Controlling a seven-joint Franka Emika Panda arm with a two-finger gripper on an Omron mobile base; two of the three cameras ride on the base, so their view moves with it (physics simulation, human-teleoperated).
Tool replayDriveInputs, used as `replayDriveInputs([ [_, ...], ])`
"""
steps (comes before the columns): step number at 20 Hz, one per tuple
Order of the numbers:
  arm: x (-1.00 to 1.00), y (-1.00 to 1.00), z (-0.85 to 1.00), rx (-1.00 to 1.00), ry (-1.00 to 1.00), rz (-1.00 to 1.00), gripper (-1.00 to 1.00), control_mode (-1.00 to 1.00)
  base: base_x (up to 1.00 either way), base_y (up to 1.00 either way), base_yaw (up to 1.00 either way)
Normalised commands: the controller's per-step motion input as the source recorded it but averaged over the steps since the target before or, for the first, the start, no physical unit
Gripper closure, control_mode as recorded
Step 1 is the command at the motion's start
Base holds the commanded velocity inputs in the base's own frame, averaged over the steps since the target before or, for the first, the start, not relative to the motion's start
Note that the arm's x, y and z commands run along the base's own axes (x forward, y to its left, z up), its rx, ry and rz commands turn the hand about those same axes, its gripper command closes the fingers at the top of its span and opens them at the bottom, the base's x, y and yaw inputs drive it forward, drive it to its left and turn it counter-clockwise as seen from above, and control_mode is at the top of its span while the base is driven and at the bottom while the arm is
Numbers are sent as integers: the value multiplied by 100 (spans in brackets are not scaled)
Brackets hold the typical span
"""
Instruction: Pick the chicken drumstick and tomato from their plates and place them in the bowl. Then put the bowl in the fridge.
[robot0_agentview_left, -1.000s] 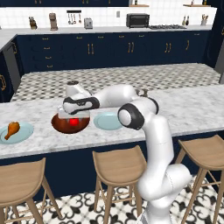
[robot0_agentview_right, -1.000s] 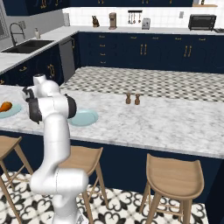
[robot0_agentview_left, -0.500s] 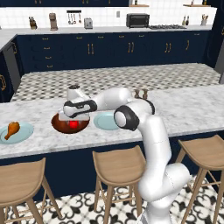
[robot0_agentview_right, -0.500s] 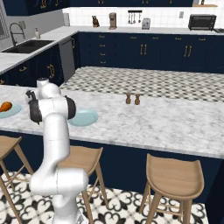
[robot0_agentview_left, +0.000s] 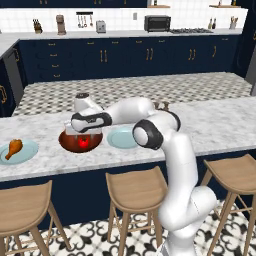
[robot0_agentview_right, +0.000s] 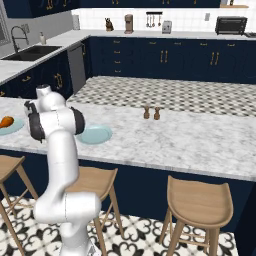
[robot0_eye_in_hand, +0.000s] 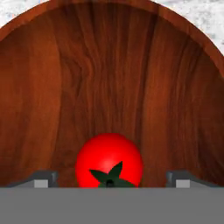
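The red tomato (robot0_eye_in_hand: 109, 159) lies in the dark wooden bowl (robot0_eye_in_hand: 109, 65), free between my fingertips (robot0_eye_in_hand: 41, 179), which stand wide apart and clear of it. My gripper (robot0_eye_in_hand: 111, 180) is open, low over the bowl (robot0_agentview_left: 67, 142) on the island; the tomato (robot0_agentview_left: 83, 144) shows red inside it. The chicken drumstick (robot0_agentview_left: 14, 147) rests on the left pale-blue plate (robot0_agentview_left: 27, 151), well left of the bowl. The other plate (robot0_agentview_left: 122, 138) lies bare just right of the bowl. A grey sliver at the far right edge may be the fridge (robot0_agentview_left: 252, 65).
Two small shakers (robot0_agentview_right: 151, 113) stand on the island behind the bare plate (robot0_agentview_right: 95, 134). Wooden stools (robot0_agentview_left: 135, 187) line the near side of the island. The drumstick (robot0_agentview_right: 5, 121) sits at the counter's left end, beyond my arm.
The jaws have spread wide and let go of the tomato, which now rests in the bowl. The hand has risen slightly over the bowl.
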Motion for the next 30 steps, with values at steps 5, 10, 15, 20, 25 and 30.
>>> replayDriveInputs([
  [5,-83,-34,51,2,-14,0,-100,-100,0,0,0],
  [10,-92,-86,43,1,-3,0,-100,-100,0,0,0],
  [15,-69,-81,48,0,0,2,-100,-100,0,0,0],
  [20,-40,-12,20,6,0,0,-100,-100,0,0,0],
  [25,-70,69,15,11,-4,0,-100,-100,0,0,0],
  [30,-54,-20,32,-5,-9,0,-100,-100,0,0,0],
])
